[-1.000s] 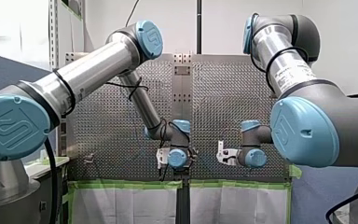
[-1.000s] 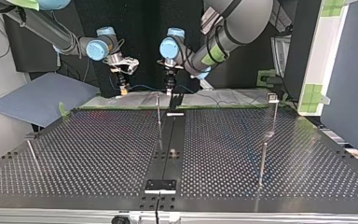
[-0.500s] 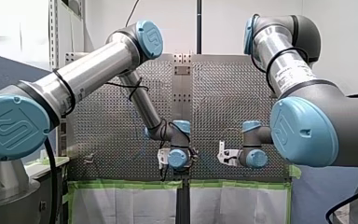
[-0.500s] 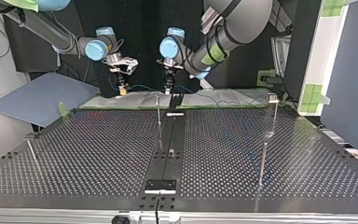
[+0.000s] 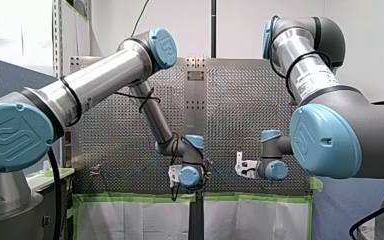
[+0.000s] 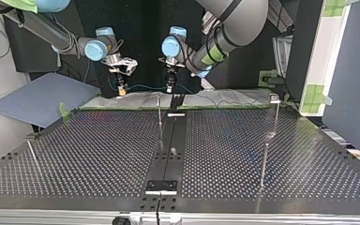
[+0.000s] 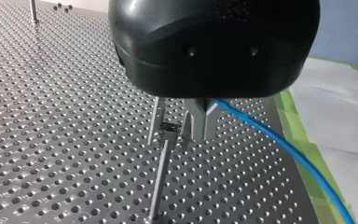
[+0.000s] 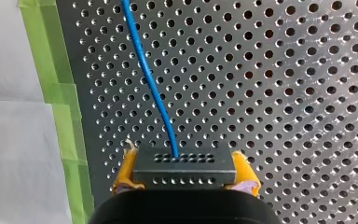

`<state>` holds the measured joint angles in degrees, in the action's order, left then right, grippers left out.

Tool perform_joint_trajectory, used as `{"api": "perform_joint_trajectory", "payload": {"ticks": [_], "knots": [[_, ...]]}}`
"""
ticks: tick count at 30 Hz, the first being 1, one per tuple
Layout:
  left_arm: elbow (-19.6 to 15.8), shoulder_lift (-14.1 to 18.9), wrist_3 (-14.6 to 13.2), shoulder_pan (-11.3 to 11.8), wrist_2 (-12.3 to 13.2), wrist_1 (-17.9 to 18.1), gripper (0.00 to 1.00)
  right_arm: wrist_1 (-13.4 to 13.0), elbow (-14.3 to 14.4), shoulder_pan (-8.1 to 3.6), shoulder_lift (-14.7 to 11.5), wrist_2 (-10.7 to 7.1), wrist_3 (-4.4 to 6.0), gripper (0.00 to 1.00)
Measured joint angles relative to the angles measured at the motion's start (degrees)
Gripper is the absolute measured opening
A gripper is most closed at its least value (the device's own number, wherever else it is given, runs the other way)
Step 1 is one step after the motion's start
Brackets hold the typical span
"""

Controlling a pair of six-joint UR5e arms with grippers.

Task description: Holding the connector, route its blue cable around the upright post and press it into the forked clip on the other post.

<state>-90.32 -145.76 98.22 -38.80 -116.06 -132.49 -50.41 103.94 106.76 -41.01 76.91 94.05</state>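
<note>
**Front view:** my left arm (image 5: 105, 82) and my right arm (image 5: 307, 75) reached down to the near edge of the perforated counter (image 5: 240, 110). Their wrists sat close together, just above the strip of green tape (image 5: 135, 198).

**Top view:** seen from across the counter, my right gripper (image 6: 121, 90) hung at the view's left and my left gripper (image 6: 169, 86) near the middle. The blue cable (image 6: 143, 86) was strung between them above the far edge. A thin upright post (image 6: 159, 112) stood just in front of my left gripper, and a second post (image 6: 275, 115) stood well apart at the view's right. The cable appeared to touch neither.

**Left wrist view:** the metal fingers (image 7: 200, 123) looked pinched shut on the cable, which ran out beside them towards the tape. Just beside them rose the nearby post, topped with what looked like the forked clip (image 7: 168, 128), empty.

**Right wrist view:** the yellow-padded fingers (image 8: 127, 170) clamped the dark connector (image 8: 184, 168) from both sides. The cable left the connector's face and ran ahead over the counter.

The routing seemed barely begun, with both arms gripping and the line lifted clear. The next move would likely call for carrying the cable round the post without letting it go slack. The line would then need lowering squarely between the prongs, since a skewed approach could ride over the clip.
</note>
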Motion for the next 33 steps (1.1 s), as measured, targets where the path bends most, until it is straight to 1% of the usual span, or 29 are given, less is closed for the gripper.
{"api": "perform_joint_trajectory", "payload": {"ticks": [5,14,26,33], "knots": [[1.0,-0.3,0.8,0.3,0.4,-0.3,0.00,-0.3,0.0,-0.02,0.1,0.00,-0.05,0.00],[2.6,-0.3,1.1,0.6,0.8,-1.0,0.00,-1.1,-0.1,-0.01,0.2,0.03,0.04,0.00],[2.9,-0.3,1.3,1.3,1.6,-1.0,0.00,0.1,-1.5,0.10,0.2,0.11,-0.11,0.00],[3.1,-0.4,1.4,1.6,2.3,-1.3,0.00,0.1,-1.6,0.01,0.2,0.97,-0.15,0.00]]}}
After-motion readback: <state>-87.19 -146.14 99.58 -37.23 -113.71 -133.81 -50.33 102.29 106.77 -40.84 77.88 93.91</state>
